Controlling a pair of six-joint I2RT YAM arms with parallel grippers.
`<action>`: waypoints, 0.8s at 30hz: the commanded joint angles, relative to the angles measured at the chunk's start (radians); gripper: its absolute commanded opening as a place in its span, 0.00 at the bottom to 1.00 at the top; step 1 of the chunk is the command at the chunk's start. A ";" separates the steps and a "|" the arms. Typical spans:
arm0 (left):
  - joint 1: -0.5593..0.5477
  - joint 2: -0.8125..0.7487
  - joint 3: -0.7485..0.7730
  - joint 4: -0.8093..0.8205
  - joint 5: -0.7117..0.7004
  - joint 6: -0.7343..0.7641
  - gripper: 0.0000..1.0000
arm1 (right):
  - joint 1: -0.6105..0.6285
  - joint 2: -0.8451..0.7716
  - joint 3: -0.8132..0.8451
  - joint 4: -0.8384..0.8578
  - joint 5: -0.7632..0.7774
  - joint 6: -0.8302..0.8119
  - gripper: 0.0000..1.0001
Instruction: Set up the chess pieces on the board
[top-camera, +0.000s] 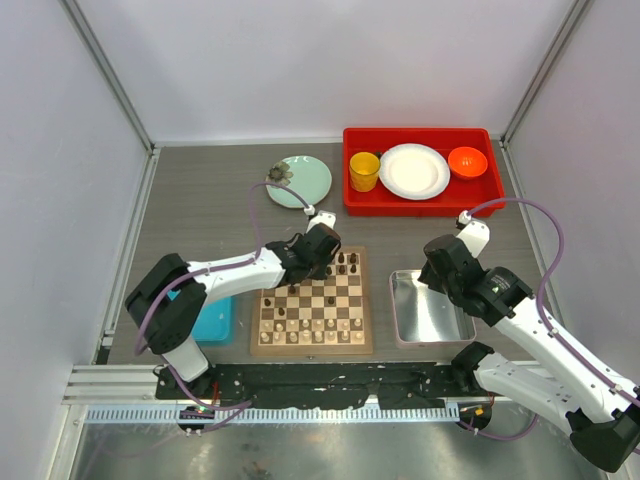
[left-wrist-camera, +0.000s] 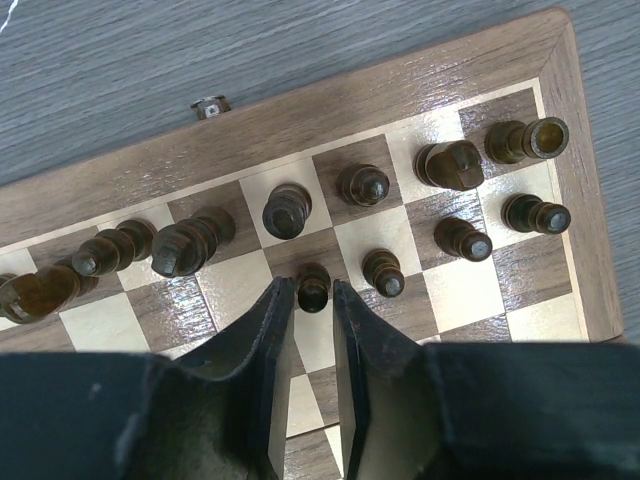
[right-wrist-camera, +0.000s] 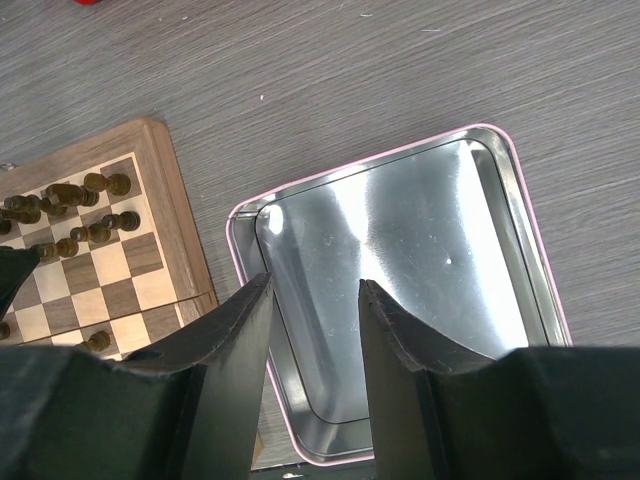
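The board lies in front of my arms, with dark chess pieces in its two far rows and pale ones in the near rows. My left gripper hangs low over the far rows. Its jaws are slightly open on either side of a dark pawn that stands on a square, with thin gaps on both sides. My right gripper is open with nothing between its fingers. It hovers over the silver tray, which holds nothing. The board's edge shows at the left of the right wrist view.
At the back stands a red tray holding a yellow cup, a white plate and an orange bowl. A pale green plate lies to its left. A blue tray sits left of the board.
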 joint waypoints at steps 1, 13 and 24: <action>0.004 0.001 0.035 0.034 -0.025 0.008 0.27 | -0.005 -0.010 0.010 0.003 0.032 -0.001 0.45; 0.004 -0.012 0.032 0.024 -0.042 0.011 0.29 | -0.007 -0.014 0.007 0.004 0.030 0.000 0.45; 0.000 -0.150 0.041 -0.054 -0.068 0.012 0.40 | -0.008 -0.014 0.007 0.004 0.030 0.002 0.45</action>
